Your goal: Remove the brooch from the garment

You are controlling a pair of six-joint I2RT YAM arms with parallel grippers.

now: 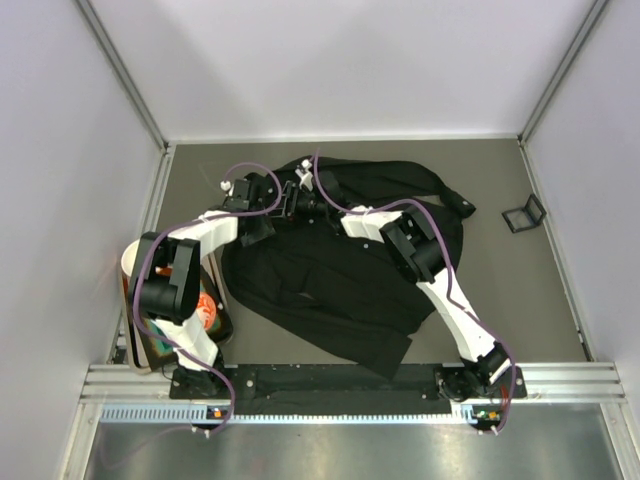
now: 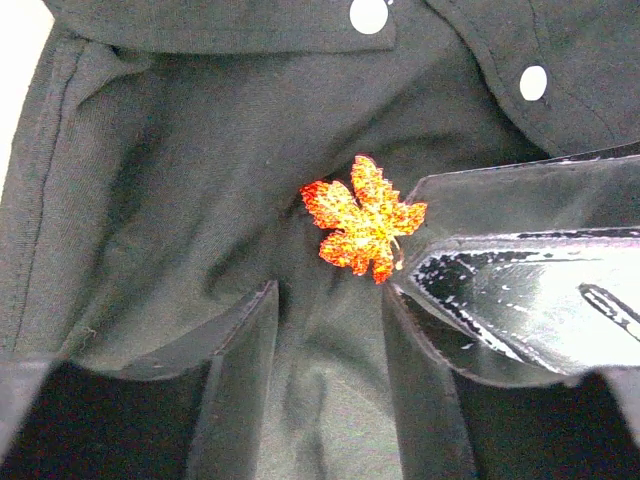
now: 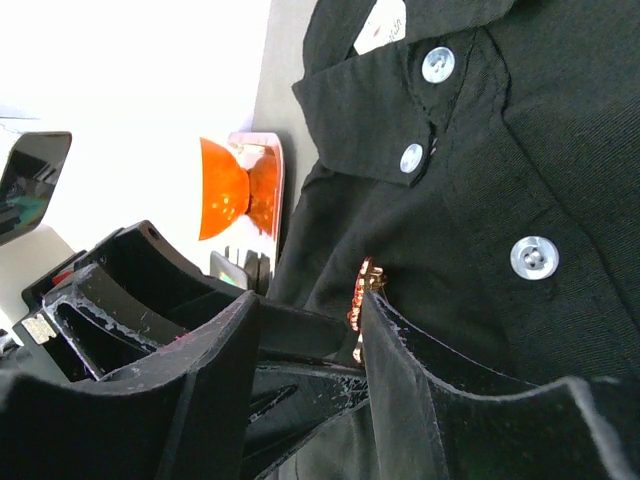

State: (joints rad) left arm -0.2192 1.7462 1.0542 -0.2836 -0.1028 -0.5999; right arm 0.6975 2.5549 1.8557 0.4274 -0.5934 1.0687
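The black garment (image 1: 330, 290) lies spread on the table, and both grippers meet at its collar. In the left wrist view the red-orange maple-leaf brooch (image 2: 362, 218) is pinned to the garment (image 2: 180, 200) below two pale buttons. My left gripper (image 2: 330, 295) is open, its fingers resting on the fabric just below the brooch. My right gripper (image 3: 310, 305) is open. One of its fingers (image 2: 520, 290) touches the brooch's right edge. The right wrist view shows the brooch (image 3: 358, 295) edge-on against that finger's tip. The brooch is hidden in the top view.
A small black frame (image 1: 523, 214) lies at the table's right. A round orange object (image 3: 225, 200) and a dark tray (image 1: 215, 320) sit at the left by the left arm's base. White walls enclose the table on three sides.
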